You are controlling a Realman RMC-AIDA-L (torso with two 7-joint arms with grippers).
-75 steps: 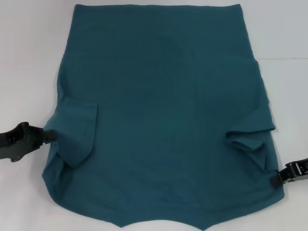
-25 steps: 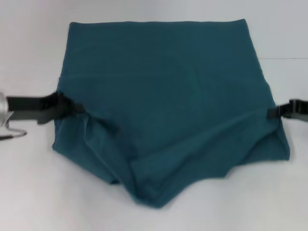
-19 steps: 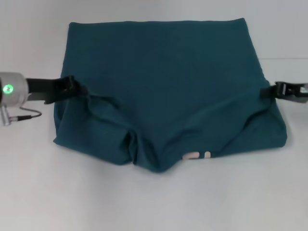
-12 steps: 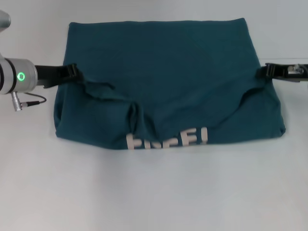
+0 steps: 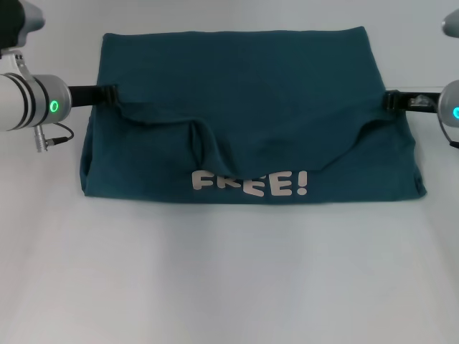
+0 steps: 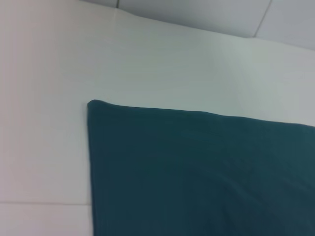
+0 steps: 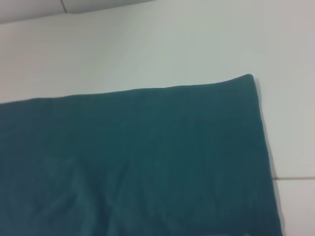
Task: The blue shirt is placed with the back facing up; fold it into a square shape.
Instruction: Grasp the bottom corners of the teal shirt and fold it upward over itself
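— Since three seconds earlier, both grippers had carried the near end of the blue shirt [image 5: 251, 107] up and away from the robot, folding it over the rest. What had lain as one long flat back then showed a turned-over flap, and pale block lettering [image 5: 251, 183] reading "FREE!" had come into view along the near fold.

— Where did the shirt lie, and who had hold of it?

— It lay spread on the white table [image 5: 229, 272], in the middle of the head view and toward the far side. The left gripper [image 5: 107, 94] stood at the shirt's left edge and the right gripper [image 5: 393, 102] at its right edge, each about midway along the side. Both looked clenched on the cloth, because the flap's edge hung taut from each one and sagged in a curve between them.

— So how far along was the fold?

— Partway, by my judgement. The shirt's sides looked already tucked in, since the outline was a plain rectangle with no sleeves showing. The lengthwise fold was in progress but not laid down: the flap's edge had not reached the far edge, and it was rumpled near the left, above the lettering.

— And what was left?

— I'd say the flap needed carrying on to the far edge, setting flat, and letting go. The shape was wider than deep, so whether one more fold was needed for a square I could not tell
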